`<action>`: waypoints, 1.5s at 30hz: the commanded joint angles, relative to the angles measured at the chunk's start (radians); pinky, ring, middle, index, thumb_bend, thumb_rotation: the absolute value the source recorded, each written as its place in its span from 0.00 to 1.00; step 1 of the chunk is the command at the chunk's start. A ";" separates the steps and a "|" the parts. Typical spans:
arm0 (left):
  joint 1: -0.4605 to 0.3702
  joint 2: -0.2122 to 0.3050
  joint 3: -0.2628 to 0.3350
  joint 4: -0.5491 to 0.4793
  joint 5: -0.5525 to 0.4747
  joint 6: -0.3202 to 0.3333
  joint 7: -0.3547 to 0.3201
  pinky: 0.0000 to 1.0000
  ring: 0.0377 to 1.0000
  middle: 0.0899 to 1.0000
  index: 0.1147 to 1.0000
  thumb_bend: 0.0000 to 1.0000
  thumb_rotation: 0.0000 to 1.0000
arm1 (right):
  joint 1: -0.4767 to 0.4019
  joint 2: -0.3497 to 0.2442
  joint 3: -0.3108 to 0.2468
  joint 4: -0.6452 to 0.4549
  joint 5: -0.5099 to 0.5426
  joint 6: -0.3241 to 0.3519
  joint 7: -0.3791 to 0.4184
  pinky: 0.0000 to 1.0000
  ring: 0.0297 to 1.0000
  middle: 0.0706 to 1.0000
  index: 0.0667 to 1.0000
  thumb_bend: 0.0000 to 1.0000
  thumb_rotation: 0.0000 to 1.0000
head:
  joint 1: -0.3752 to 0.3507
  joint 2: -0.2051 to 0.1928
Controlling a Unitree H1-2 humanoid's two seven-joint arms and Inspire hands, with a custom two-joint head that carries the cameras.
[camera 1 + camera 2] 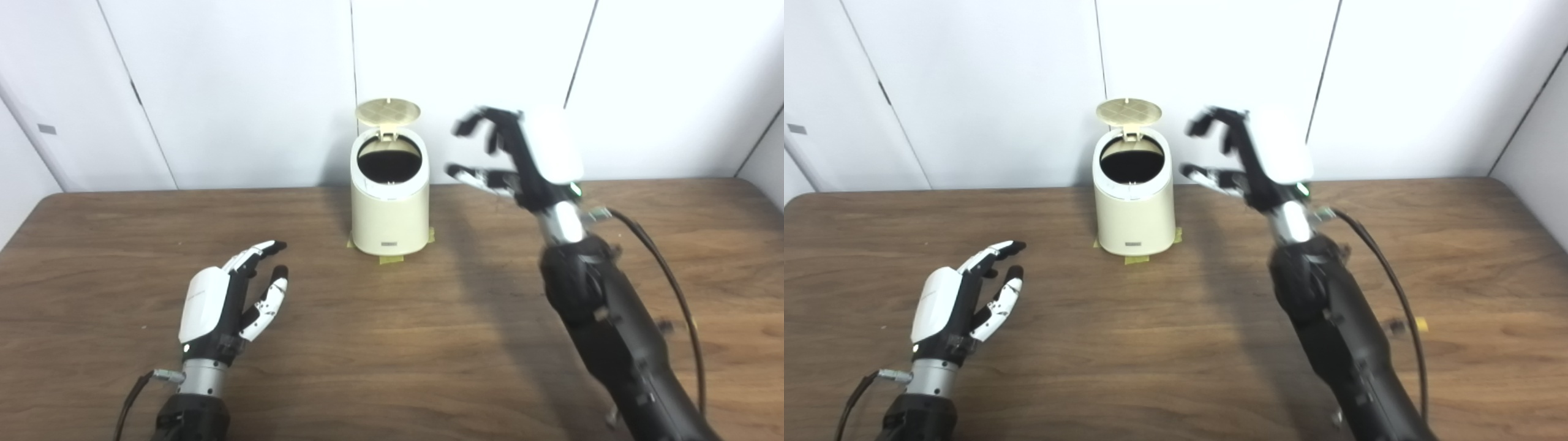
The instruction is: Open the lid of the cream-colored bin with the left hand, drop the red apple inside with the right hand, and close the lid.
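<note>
Over on the left, the left hand (pixel 229 300) lies low over the brown wood-grain surface (pixel 392 343), fingers loosely spread and holding nothing, well apart from the bin. It looks parked, waiting its turn.

Moving to the middle: the cream-colored cylindrical plastic bin (pixel 390 205) stands upright near the back edge, on bits of yellowish tape (pixel 392 258). Its round cream lid (pixel 388 112) is tipped up on the rear hinge, so the dark mouth is wide open. Step 1, opening, reads as done.

Now the right side: the right hand (pixel 517 156) is raised off the surface just beside the bin, at about rim height, fingers curled apart and blurred, with nothing between them. No red apple shows in that hand, on the surface, or anywhere in either view. The bin's interior is too dark to see into, so I cannot tell for certain, but my read is the apple has gone in and step 2 is finished.

That leaves 1 step: bringing the lid down. Nothing is touching it yet.
</note>
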 commanded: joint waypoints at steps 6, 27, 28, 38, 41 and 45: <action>-0.031 0.017 0.008 0.001 -0.008 -0.027 0.026 0.71 0.79 0.77 0.76 0.26 0.82 | 0.116 0.020 -0.035 -0.063 0.146 -0.070 0.039 0.36 0.44 0.53 0.44 0.49 0.12 | -0.001 -0.006; -0.381 0.059 0.016 -0.129 -0.036 0.129 -0.152 0.95 0.96 0.94 0.92 0.57 1.00 | 0.213 0.047 -0.039 0.071 0.160 -0.099 0.074 0.51 0.62 0.64 0.65 0.21 0.49 | 0.023 -0.033; -0.421 0.058 0.006 -0.146 -0.008 0.172 -0.179 0.97 0.98 0.94 0.92 0.60 1.00 | 0.215 0.047 -0.039 0.069 0.162 -0.092 0.079 0.52 0.63 0.64 0.66 0.21 0.48 | 0.024 -0.030; -0.784 0.062 -0.135 -0.159 0.218 0.417 -0.435 1.00 1.00 0.95 0.92 0.74 1.00 | 0.221 0.046 -0.034 0.051 0.154 -0.052 0.114 0.55 0.66 0.67 0.68 0.23 0.43 | 0.025 -0.026; -0.842 0.056 -0.173 -0.132 0.259 0.444 -0.485 1.00 1.00 0.95 0.90 0.75 1.00 | 0.223 0.048 -0.035 0.049 0.155 -0.051 0.114 0.55 0.65 0.66 0.68 0.24 0.42 | 0.022 -0.025; -0.913 0.033 -0.221 -0.051 0.295 0.451 -0.511 1.00 1.00 0.91 0.87 0.79 1.00 | 0.223 0.049 -0.034 0.049 0.160 -0.063 0.113 0.54 0.64 0.66 0.67 0.23 0.35 | 0.021 -0.026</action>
